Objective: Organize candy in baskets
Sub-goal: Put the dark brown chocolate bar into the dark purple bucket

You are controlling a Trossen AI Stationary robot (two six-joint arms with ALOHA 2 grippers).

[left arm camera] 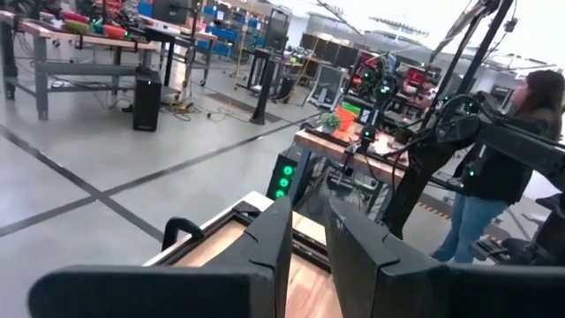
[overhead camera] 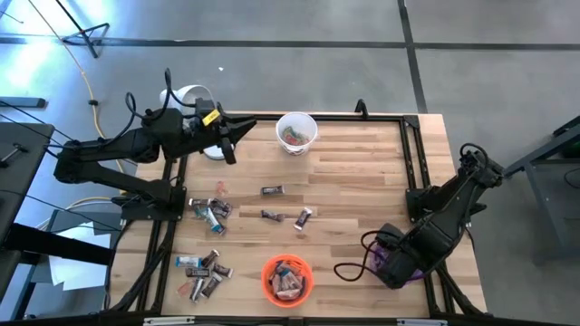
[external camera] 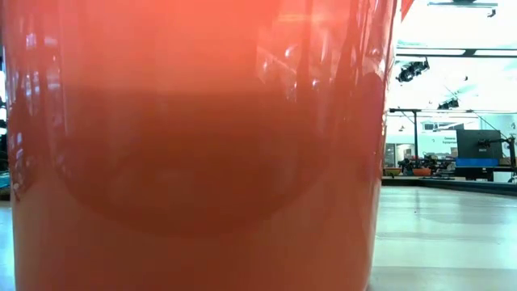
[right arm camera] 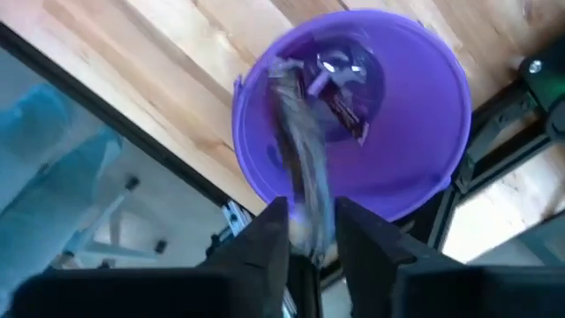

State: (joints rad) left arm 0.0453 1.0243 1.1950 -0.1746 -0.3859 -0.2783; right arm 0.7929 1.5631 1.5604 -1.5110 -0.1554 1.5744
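Observation:
My right gripper (right arm camera: 309, 225) points down over the purple basket (right arm camera: 441, 106) at the table's near right corner (overhead camera: 399, 267) and is letting go of a silvery candy (right arm camera: 305, 177). A few wrapped pieces (right arm camera: 340, 97) lie in that basket. My left gripper (overhead camera: 237, 134) hovers at the far left, between the lamp and the white basket (overhead camera: 296, 132). Its fingers (left arm camera: 265, 256) stand a narrow gap apart and hold nothing. The orange basket (overhead camera: 287, 278) with candy stands at the near edge. Loose candy (overhead camera: 207, 213) lies on the table's left half. My right gripper releases the silvery candy from between its two fingertips, coming from above and pointing down. The candy falls below the fingers, over the purple basket's opening and clear of it. It shows blurred.
A white desk lamp (overhead camera: 190, 98) stands at the far left corner beside my left arm. More candy lies mid-table (overhead camera: 285, 215) and near left (overhead camera: 204, 272). The orange basket's wall (external camera: 194, 162) fills the low view. A person (left arm camera: 521, 150) stands in the room beyond the table.

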